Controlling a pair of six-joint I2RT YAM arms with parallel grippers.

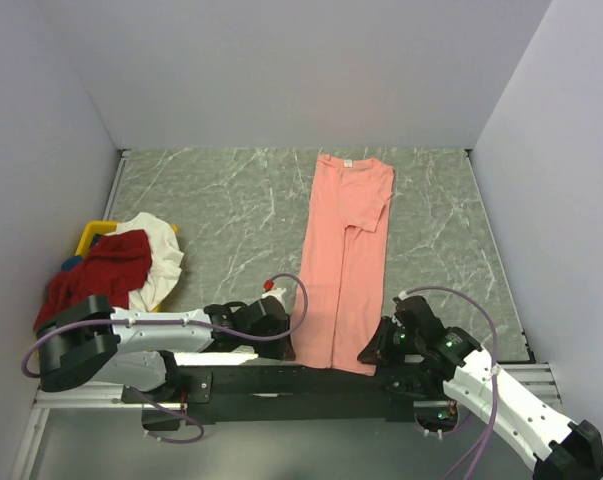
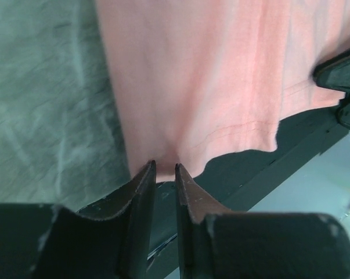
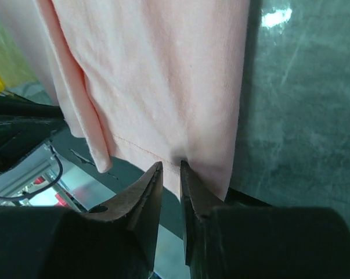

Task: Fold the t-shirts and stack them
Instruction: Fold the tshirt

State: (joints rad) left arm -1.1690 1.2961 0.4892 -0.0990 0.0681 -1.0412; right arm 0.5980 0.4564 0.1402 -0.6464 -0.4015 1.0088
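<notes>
The salmon-pink t-shirt (image 1: 343, 258) lies folded lengthwise into a long strip, its collar with the white label at the far end and its hem hanging over the table's near edge. My left gripper (image 1: 287, 346) is slightly open over the hem's left corner; its tips (image 2: 164, 167) do not yet pinch the pink cloth (image 2: 221, 75). My right gripper (image 1: 370, 354) is nearly shut over the hem's right corner; its tips (image 3: 170, 165) are slightly apart over the cloth (image 3: 163, 75). The dark red t-shirt (image 1: 99, 277) and the white t-shirt (image 1: 162, 256) lie crumpled together at the left.
A yellow bin (image 1: 89, 237) sits under the crumpled shirts at the left wall. The marbled grey table (image 1: 211, 210) is walled on three sides. A black frame rail (image 1: 281, 380) runs along the near edge below the hem.
</notes>
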